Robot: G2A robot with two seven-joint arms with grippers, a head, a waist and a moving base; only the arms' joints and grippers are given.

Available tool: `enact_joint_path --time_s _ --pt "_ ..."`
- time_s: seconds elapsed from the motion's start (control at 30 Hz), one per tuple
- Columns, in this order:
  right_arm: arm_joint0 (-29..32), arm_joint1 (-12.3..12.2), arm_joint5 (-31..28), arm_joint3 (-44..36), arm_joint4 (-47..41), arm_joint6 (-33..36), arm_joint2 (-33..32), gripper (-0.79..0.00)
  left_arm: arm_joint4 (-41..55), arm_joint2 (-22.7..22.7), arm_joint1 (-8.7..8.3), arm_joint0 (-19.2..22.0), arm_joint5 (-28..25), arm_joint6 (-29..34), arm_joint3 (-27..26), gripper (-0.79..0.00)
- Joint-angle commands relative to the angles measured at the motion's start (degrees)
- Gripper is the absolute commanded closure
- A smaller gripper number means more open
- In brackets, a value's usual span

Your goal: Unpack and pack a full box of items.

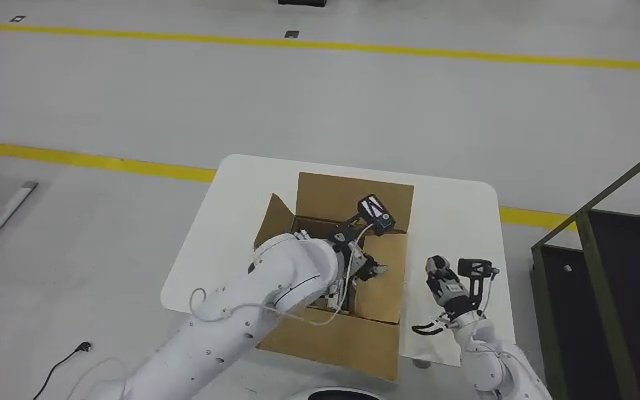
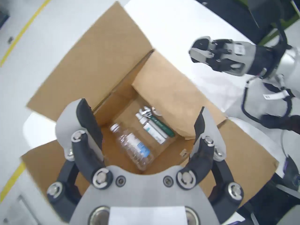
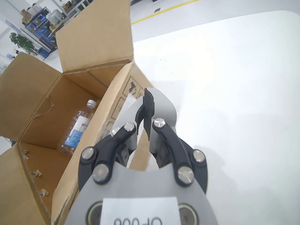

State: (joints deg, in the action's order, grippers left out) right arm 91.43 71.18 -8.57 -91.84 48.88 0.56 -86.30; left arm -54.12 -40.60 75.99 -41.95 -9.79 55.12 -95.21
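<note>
The left end effector (image 2: 142, 108) hangs wide open over the open cardboard box (image 2: 93, 54) on the white worktop (image 2: 175, 31). Inside the box lie a clear bottle (image 2: 134, 147), a white tube (image 2: 152, 129) and a green-handled wrench (image 2: 161, 124). The right end effector (image 3: 146, 104), closed and empty, is just outside the box wall.

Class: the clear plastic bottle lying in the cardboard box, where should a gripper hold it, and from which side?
Probably grip the bottle round the middle of its body, fingers across its long axis, coming down through the open top of the box. It lies on its side on the floor, so the walls block sideways approach. The open left gripper hangs above it. Mind the tube alongside.
</note>
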Motion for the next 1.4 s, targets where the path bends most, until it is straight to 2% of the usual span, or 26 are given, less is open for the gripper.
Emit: enact_joint_path --time_s 0.0,0.07,0.1,0.27,0.47,0.57,0.67,0.77,0.93,1.07,1.37 --pt "0.8 -0.3 -0.1 -0.8 -0.2 0.0 -2.4 0.0 6.5 1.0 0.9 0.9 -2.7 -2.5 6.6 -0.785" --pt "1.6 -0.5 -0.2 -1.5 -0.2 0.0 -4.4 0.0 10.4 2.2 1.76 1.7 -5.2 -4.0 12.0 -0.785" --pt "2.0 -0.6 -0.3 -1.8 0.0 0.1 -5.2 0.0 11.7 2.2 1.91 1.7 -5.5 -4.4 13.0 -0.785" --pt "3.2 -0.8 -0.6 -2.9 1.2 0.3 -6.4 0.0 11.7 2.2 1.91 1.7 -5.5 -4.4 13.0 -0.785" --pt "4.1 -0.7 -0.7 -4.1 3.3 0.1 -4.8 0.0 11.7 2.2 1.91 1.7 -5.5 -4.4 13.0 -0.785" --pt "3.9 -0.6 -0.5 -4.0 3.6 0.0 -3.8 0.0 15.2 1.3 1.97 0.0 -4.3 -6.1 15.0 -0.785" --pt "3.6 -0.5 -0.5 -3.9 3.7 0.0 -3.3 0.0 24.8 -0.9 2.46 -1.2 -3.9 -8.8 19.6 -0.785" --pt "3.4 -0.5 -0.5 -3.9 3.8 0.2 -3.1 0.0 31.7 -1.7 3.28 -0.2 -2.9 -9.2 26.0 -0.785" --pt "3.3 -0.4 -1.2 -3.1 4.2 1.1 -2.0 0.0 42.5 -0.9 5.13 1.4 -6.0 -7.4 35.8 -0.785" --pt "3.2 -0.3 -1.9 -1.3 4.9 1.2 -0.3 0.0 44.5 0.6 6.61 3.6 -6.4 -7.7 42.4 -0.785" --pt "1.6 0.1 -3.1 2.6 5.8 0.8 3.3 0.0 46.6 3.3 9.42 6.1 -7.9 -8.4 50.2 -0.785"
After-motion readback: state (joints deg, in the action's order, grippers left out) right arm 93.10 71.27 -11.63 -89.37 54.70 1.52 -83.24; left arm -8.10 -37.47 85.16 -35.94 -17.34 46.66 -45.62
